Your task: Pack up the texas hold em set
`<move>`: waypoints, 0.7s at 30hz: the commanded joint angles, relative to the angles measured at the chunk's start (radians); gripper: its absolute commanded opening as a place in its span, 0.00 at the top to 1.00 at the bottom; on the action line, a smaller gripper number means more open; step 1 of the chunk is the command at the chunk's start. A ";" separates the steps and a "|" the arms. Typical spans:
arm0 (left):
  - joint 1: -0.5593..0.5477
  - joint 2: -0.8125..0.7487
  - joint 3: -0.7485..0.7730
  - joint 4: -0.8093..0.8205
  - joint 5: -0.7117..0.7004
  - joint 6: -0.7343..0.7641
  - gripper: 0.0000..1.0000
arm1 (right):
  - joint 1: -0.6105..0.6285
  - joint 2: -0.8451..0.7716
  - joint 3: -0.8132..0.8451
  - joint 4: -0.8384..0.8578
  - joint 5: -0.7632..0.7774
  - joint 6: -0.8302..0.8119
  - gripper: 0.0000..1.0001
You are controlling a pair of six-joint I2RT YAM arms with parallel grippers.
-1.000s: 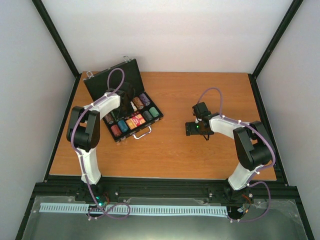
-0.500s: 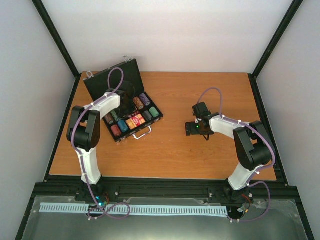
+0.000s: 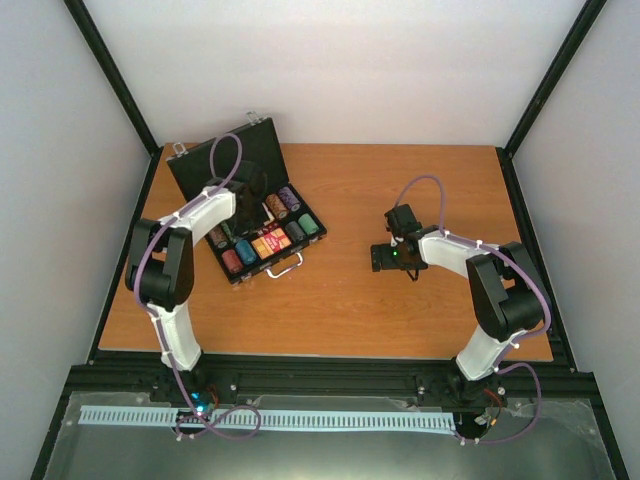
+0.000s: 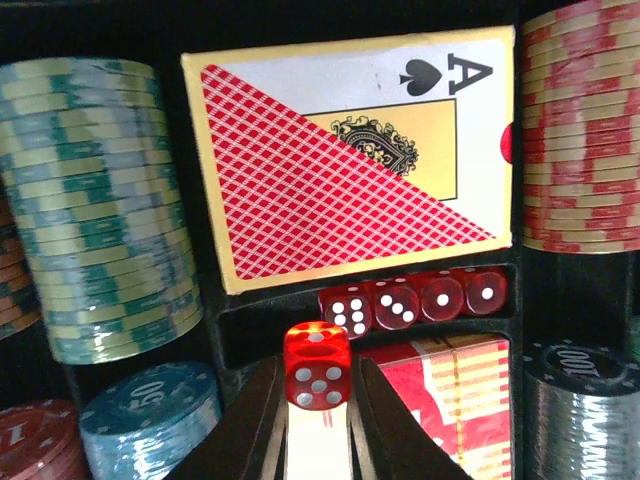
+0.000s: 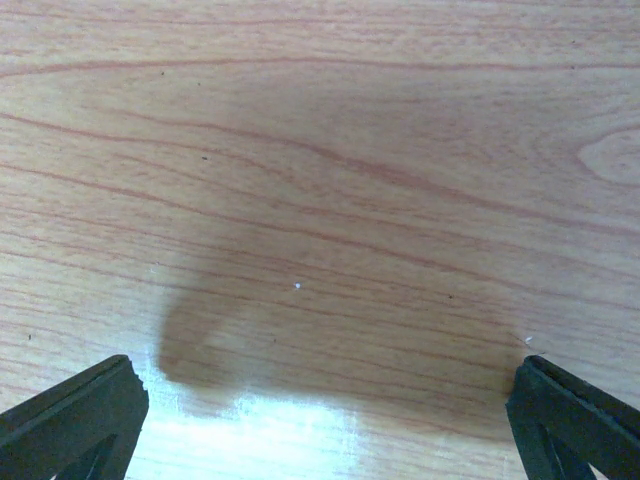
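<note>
Where the left arm reaches into the upper left of the overhead frame, the black briefcase (image 3: pixel 222 158) is seen lying open on the table (image 3: pixel 340 310), its lid raised toward the far left corner and its silver handle (image 3: pixel 285 267) turned toward the near edge. The left claw (image 3: pixel 249 190) is held over the tray of the case, among the chip stacks.

In the left wrist view, a tall green-and-cream chip stack (image 4: pixel 100 200) is shown at the left, with a blue stack (image 4: pixel 150 410) and a red stack (image 4: pixel 30 450) below it. At the upper centre a card box (image 4: pixel 350 165) with a red pattern and an ace of spades is seated in its compartment. Just under it, four dark-red dice (image 4: pixel 415 298) are lined up side by side in a narrow slot. A fifth die (image 4: pixel 317 365) is clenched between the dark fingers (image 4: pixel 255 425) of the left claw (image 4: pixel 317 395), at the bottom centre, just in front of the left end of that row. Whether this die touches the tray cannot be told. A second red card box (image 4: pixel 450 390) is partly seen to the right of the claw, a red-and-cream stack (image 4: pixel 580 130) fills the upper right, and a dark grey stack (image 4: pixel 580 400) sits at the lower right.

Further right in the overhead frame, well apart from the case, the right claw (image 3: pixel 385 257) is held over bare wood. In its wrist view the right claw (image 5: pixel 320 420) is spread wide and released, only the fingertips (image 5: pixel 70 420) showing in the bottom corners, with nothing between them.
</note>
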 commanded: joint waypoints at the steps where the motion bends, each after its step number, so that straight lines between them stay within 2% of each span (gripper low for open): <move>1: 0.010 -0.042 -0.017 -0.023 -0.028 0.006 0.99 | -0.005 0.099 -0.058 -0.060 -0.111 0.015 0.00; 21: 0.010 0.057 -0.011 0.025 -0.044 0.002 0.99 | -0.006 0.094 -0.065 -0.063 -0.105 0.014 0.00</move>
